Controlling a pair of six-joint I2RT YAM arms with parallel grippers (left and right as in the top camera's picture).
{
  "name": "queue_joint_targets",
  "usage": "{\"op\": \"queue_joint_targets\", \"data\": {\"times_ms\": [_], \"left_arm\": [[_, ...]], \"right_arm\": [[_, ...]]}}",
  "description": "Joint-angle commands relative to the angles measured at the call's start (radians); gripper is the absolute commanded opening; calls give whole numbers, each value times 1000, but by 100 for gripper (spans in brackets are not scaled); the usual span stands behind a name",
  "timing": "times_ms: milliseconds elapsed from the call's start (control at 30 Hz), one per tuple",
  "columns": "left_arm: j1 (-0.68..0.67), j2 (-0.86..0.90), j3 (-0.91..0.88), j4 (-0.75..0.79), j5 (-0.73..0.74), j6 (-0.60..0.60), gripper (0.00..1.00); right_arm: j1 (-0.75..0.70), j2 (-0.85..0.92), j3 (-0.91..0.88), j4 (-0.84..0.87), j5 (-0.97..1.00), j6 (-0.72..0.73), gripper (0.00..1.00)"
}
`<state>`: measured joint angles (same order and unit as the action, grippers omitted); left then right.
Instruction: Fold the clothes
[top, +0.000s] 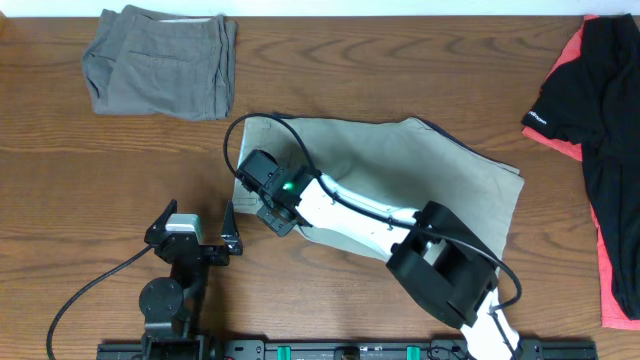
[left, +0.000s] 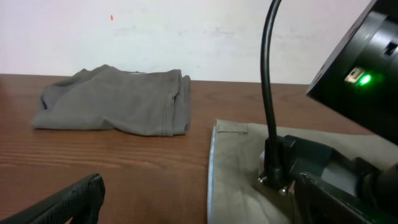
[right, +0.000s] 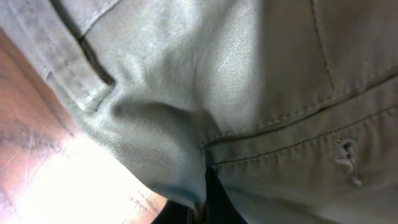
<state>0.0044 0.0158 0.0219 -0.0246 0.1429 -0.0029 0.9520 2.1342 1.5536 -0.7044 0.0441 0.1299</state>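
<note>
- The right arm (top: 370, 222) is stretched low from the near right corner of the table (top: 100, 170), with its wrist brought down at the left end of the khakis (top: 450, 170).
- The right claw (top: 258, 196) is clenched. In its wrist view a bunched fold of the khakis is seen pinched between the dark fingertips (right: 214, 202).
- The rest of the khakis is spread flat behind and to the right of that claw, partly under the arm.
- The left arm (top: 165, 295) is kept short, close to the near edge of the table.
- The left claw (top: 198, 222) is spread wide, and nothing is held between its fingers.
- The left edge of the khakis lies just to the right of the left claw, apart from it.
- The grey shorts (top: 160, 60) lie folded well ahead of the left claw, slightly to its left.
- The black-and-coral garment (top: 605, 150) is found well to the right of the right claw, at the table's right edge.
</note>
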Motion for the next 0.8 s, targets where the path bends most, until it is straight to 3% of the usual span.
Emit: {"op": "queue_joint_targets", "data": {"times_ms": [0,767], "left_arm": [[-3,-11,-18,-31,24,-8,98],[-3,-11,-18,-31,24,-8,98]], "right_arm": [[-14,-44,-13,-10,34,19,1],[-31,-162,-13,-8,27,49,1]]}}
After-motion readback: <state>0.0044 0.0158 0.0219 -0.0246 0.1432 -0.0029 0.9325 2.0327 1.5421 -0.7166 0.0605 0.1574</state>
